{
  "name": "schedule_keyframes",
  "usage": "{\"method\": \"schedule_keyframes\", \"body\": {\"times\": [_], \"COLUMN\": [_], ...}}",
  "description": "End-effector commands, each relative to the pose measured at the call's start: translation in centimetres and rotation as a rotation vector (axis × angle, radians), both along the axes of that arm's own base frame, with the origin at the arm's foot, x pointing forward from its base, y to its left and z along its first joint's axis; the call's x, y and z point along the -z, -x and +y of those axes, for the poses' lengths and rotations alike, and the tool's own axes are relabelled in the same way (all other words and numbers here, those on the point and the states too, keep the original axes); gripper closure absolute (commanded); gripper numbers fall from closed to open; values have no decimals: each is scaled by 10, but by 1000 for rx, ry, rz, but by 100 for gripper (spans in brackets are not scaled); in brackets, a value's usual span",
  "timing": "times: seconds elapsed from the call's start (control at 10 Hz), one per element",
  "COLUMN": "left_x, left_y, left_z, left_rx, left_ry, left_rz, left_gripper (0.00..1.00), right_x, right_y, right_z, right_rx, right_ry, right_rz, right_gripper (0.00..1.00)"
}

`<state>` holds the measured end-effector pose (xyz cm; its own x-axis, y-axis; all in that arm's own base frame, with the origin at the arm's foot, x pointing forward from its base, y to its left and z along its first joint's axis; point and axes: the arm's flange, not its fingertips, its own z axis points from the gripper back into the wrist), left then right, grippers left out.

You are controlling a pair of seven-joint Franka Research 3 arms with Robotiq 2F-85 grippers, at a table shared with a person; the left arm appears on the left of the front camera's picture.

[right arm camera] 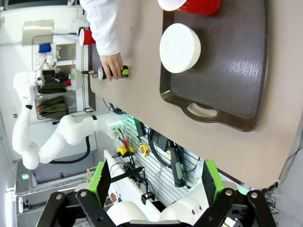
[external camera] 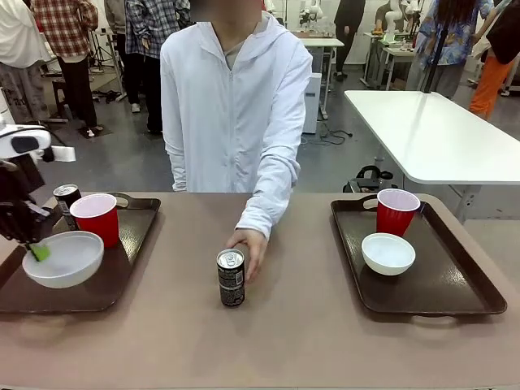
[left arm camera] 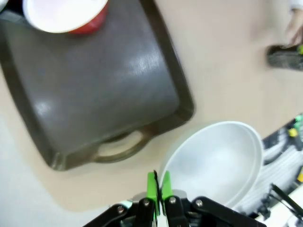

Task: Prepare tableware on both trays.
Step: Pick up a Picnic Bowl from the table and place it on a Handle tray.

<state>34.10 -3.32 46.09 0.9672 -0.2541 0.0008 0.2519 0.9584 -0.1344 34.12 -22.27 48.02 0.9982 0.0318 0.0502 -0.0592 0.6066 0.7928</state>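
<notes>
A white bowl (external camera: 63, 258) is pinched by its rim in the closed left gripper (external camera: 38, 252) above the left tray (external camera: 122, 268), beside a red cup (external camera: 97, 218). The right gripper (right arm camera: 156, 182) is spread wide, empty. A black can (external camera: 231, 277) is touched by the person's hand (external camera: 249, 248) mid-table.

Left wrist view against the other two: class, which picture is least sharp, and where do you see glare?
Left wrist view: soft all over, the red cup and bowl smeared, pale sheen on the tray. Front view: crisp, can print readable as print. Right wrist view: sharp, with streaky glare on its tray.
</notes>
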Motion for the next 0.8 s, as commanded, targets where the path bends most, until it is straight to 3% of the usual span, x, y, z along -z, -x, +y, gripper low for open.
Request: {"method": "schedule_keyframes", "body": {"times": [0.0, 0.2, 0.3, 0.7], "left_x": [-2, -5, 2, 2], "left_y": [-21, -26, -15, -15], "left_z": [20, 21, 27, 27], "left_rx": [-34, -87, -55, -55], "left_ry": [8, 9, 14, 14], "left_rz": [19, 7, 16, 16], "left_gripper": [100, 100, 100, 100], "right_x": [2, 2, 2, 2], "right_y": [3, 3, 3, 3], "right_z": [3, 3, 3, 3], "right_rx": [-5, -5, -5, -5], "right_ry": [-14, -14, -14, -14], "right_rz": [-18, -18, -18, -18], "right_gripper": [0, 0, 0, 0]}}
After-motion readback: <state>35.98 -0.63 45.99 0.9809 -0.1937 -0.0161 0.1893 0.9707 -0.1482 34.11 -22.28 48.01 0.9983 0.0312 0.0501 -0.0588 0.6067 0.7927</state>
